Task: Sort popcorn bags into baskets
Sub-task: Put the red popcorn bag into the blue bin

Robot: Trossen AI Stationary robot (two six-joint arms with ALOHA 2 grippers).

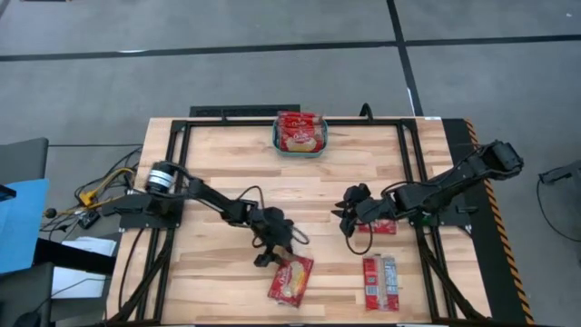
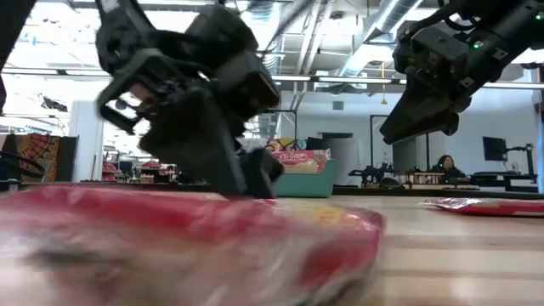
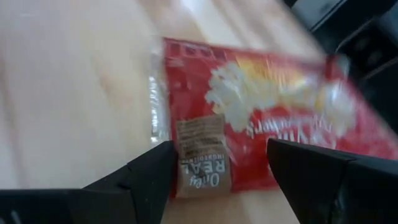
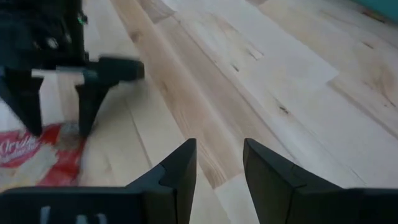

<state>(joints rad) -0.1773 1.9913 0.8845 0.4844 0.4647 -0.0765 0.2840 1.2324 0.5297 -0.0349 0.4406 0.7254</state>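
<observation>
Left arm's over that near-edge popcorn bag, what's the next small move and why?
Probably lower the left gripper and close. Its fingers stand open astride the end of the popcorn bag, which lies flat on the table, not yet gripped. The basket waits at the far edge.

Left gripper (image 1: 269,252) reaches low toward table centre, jaws spread wide; right gripper (image 1: 346,218) hovers opposite, jaws parted.
</observation>
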